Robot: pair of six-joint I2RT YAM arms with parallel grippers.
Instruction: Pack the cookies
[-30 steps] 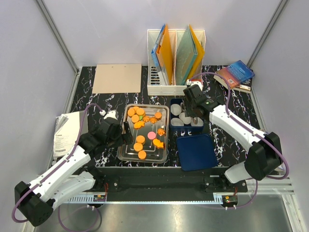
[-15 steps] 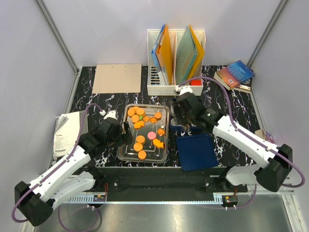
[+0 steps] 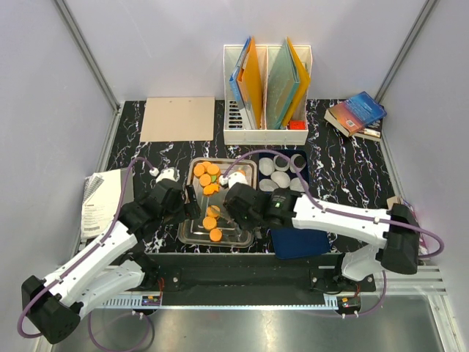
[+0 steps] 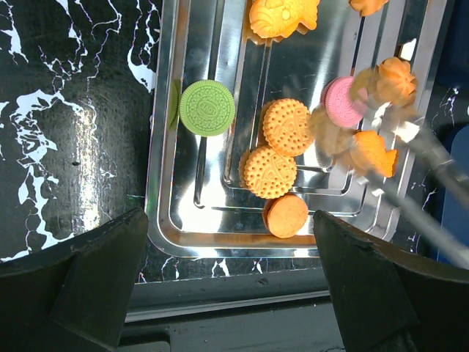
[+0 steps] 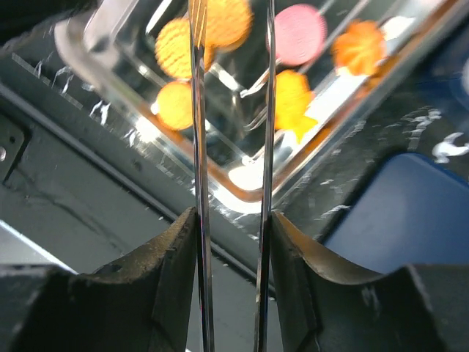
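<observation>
Pale walls enclose a black marbled surface. The cookies lie in a steel tray at its middle. The left hand gapes wide, empty, at the tray's left edge; the right hand grips metal tongs above its right side.

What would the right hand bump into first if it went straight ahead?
The right hand holds tongs aimed at the silver tray. They would probably touch a round orange cookie there first, but their tips are out of view, so I can't be sure.
</observation>
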